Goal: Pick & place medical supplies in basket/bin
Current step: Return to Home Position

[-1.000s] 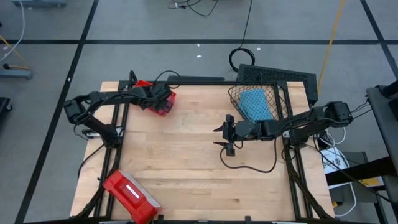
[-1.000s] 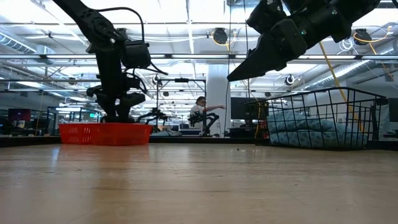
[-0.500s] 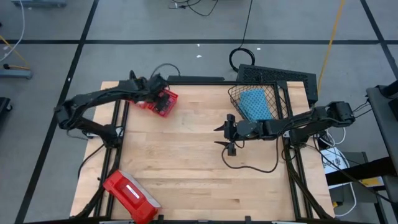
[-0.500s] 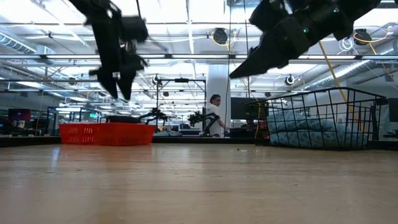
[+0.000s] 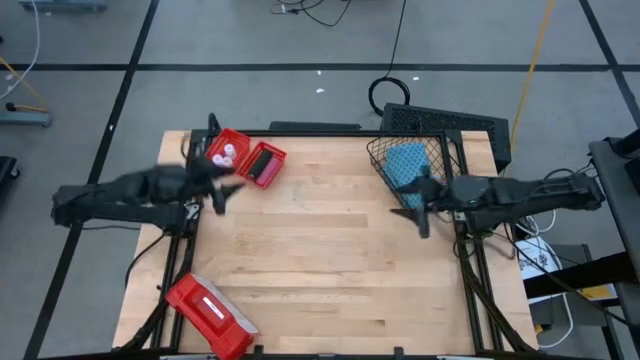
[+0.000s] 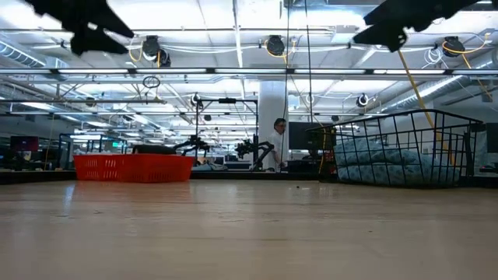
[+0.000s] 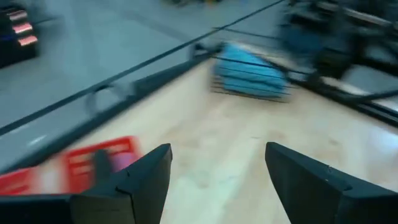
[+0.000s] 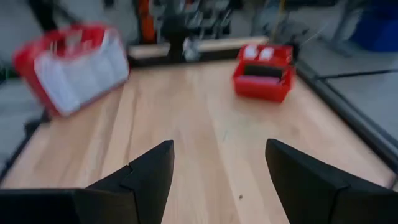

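Left gripper (image 5: pixel 226 192), fingers apart and empty, hangs near the red two-compartment plastic bin (image 5: pixel 240 148) at far left. Right gripper (image 5: pixel 408 200), fingers also apart, hangs beside the far-right black wire-mesh basket (image 5: pixel 450 160), which holds the blue folded cloth pad (image 5: pixel 410 165).

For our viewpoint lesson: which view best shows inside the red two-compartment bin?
The high view: it looks straight down into both compartments of the red bin. The right wrist view sees in at a slant; the low view shows only its side wall; the left wrist view, a red blur.
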